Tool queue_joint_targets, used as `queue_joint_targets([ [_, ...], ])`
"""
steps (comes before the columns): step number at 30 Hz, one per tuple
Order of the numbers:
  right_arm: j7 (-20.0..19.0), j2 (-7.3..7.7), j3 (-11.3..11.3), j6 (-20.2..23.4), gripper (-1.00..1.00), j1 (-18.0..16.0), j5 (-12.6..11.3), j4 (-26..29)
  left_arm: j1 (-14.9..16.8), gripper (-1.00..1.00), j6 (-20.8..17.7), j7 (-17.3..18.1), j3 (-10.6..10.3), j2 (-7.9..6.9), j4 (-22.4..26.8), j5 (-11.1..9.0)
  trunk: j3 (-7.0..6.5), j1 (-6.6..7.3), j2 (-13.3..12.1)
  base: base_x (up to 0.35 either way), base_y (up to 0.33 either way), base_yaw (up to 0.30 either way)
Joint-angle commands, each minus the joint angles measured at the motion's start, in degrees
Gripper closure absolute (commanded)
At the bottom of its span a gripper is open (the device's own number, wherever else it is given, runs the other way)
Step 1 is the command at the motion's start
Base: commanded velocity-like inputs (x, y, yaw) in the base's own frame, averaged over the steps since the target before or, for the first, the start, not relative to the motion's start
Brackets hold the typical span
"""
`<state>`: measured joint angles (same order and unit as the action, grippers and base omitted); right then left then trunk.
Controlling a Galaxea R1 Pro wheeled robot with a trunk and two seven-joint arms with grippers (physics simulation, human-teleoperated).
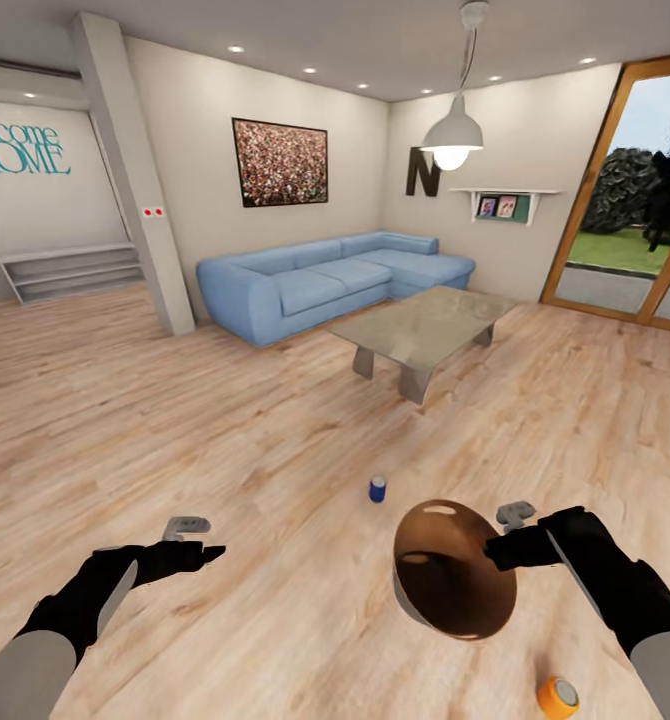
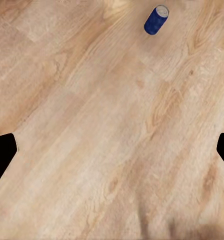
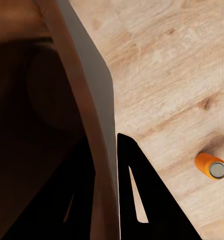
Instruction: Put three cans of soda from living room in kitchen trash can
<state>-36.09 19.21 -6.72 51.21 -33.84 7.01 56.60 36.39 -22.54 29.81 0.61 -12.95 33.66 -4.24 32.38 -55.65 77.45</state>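
Your right gripper (image 1: 497, 549) pinches the rim of the trash can (image 1: 445, 590), one finger inside and one outside the wall. I think you carry the bin to the cans, so each one needs only a short drop. An orange can (image 1: 557, 696) lies on the wood floor (image 1: 275, 450) just below this gripper, near the bin. Your left gripper (image 1: 207, 552) is spread wide and empty — the blue can (image 1: 377, 489) stands ahead of it, between the two grippers. No third can is seen here.
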Motion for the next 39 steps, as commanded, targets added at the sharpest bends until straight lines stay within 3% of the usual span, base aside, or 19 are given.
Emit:
queue_joint_targets([
  [1,-0.29,0.01,0.03,0.21,1.0,-0.02,-0.73,-0.01,0.0,-1.0,0.01,0.0,0.0,0.0,0.0,0.02,-0.01,0.0,0.0,0.283,0.195,0.0],
  [23,-0.2,-0.23,0.74,0.21,1.0,0.0,-1.31,-0.08,-0.01,-1.0,0.13,-0.14,0.07,0.16,0.09,0.41,-0.07,0.0,0.0,0.284,0.18,-0.027],
  [27,-0.49,-0.25,5.07,0.14,1.0,0.0,-1.36,-0.08,-0.01,-1.0,0.13,-0.18,0.02,0.19,0.06,0.44,-0.18,0.0,0.0,0.284,0.135,-0.183],
  [28,-0.66,-0.22,7.58,-0.02,1.0,0.0,-1.4,-0.17,-0.01,-1.0,0.13,-0.18,0.02,0.19,0.05,0.45,-0.2,0.0,0.0,0.284,0.08,-0.101],
  [32,-1.67,-0.25,12.15,-2.1,1.0,0.0,-1.41,-0.4,-0.01,-1.0,0.13,-0.24,0.0,0.2,0.06,0.47,-0.23,0.0,0.0,0.279,0.046,-0.058],
  [39,-3.06,-1.0,14.04,-3.1,1.0,0.01,-1.1,-0.7,-0.01,-1.0,0.13,-0.57,0.0,0.3,0.03,0.51,-0.24,0.0,0.0,0.273,0.011,-0.031],
])
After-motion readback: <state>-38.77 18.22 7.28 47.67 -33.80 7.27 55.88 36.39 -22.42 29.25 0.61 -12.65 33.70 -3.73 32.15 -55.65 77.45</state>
